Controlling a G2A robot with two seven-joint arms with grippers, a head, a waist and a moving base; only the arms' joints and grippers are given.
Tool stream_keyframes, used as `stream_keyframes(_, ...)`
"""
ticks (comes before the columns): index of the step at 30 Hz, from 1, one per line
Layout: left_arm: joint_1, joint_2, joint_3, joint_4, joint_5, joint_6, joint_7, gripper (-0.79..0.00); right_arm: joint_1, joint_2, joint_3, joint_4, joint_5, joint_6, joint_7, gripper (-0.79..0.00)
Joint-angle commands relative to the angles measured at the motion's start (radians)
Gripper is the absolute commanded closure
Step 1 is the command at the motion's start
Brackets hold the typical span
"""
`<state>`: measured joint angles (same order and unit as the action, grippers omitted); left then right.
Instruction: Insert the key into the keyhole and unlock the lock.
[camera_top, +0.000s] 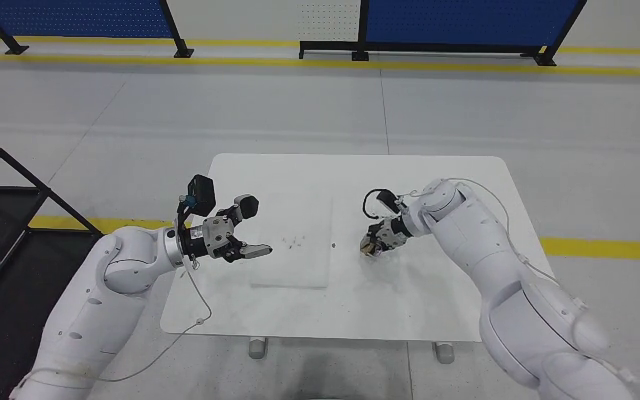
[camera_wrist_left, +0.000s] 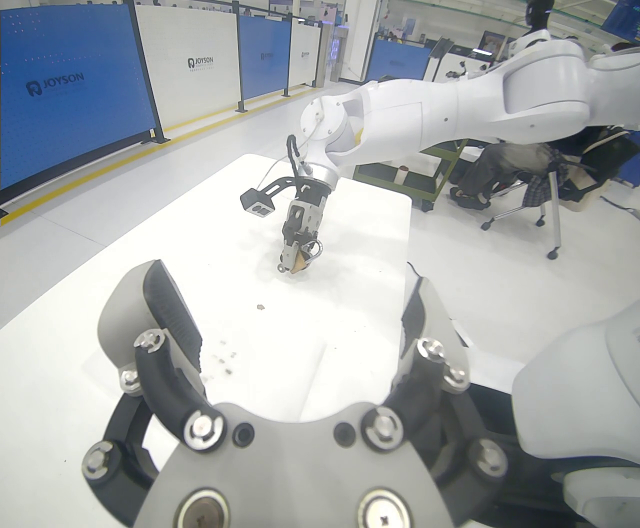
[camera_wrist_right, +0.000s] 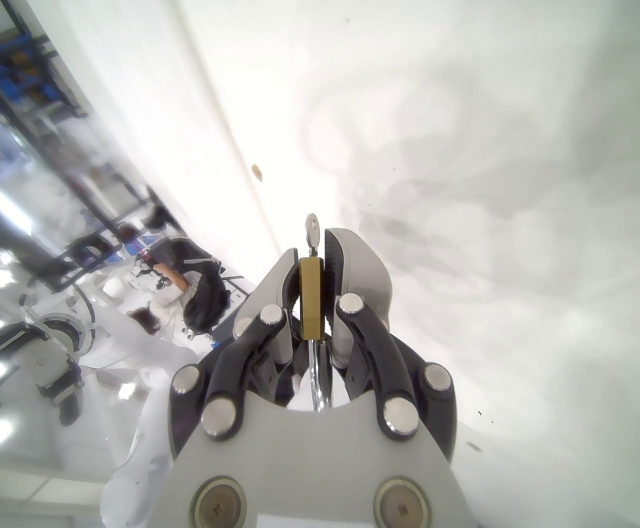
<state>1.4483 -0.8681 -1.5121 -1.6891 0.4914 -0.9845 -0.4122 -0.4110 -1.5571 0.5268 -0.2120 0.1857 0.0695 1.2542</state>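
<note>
1. The right tool (camera_wrist_right: 315, 252) is clamped on the brass lock (camera_wrist_right: 311, 300), low over the table (camera_top: 300, 180), right of its middle.
2. The key (camera_wrist_right: 312, 231) juts from the lock's keyhole end, so insertion looks done.
3. The left tool (camera_wrist_left: 287, 300) hangs wide open and empty, left of the middle.
4. Turning the key seems left to do; whether the shackle (camera_wrist_right: 316, 380) is released cannot be told.

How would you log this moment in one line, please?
left end effector: open, empty, over table | right end effector: shut on lock | key: protrudes from lock
</note>
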Motion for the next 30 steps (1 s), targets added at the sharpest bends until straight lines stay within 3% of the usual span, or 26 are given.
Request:
stream_keyframes(1, 0.000, 0.000, 0.000, 0.000, 0.000, 0.000, 0.000, -0.785, 0.001, -0.003, 0.001, 0.009, -0.004, 0.014, 0.002, 0.000)
stream_keyframes(30, 0.000, 0.000, 0.000, 0.000, 0.000, 0.000, 0.000, -0.785, 0.005, -0.020, 0.019, 0.038, -0.079, 0.121, 0.045, 0.000)
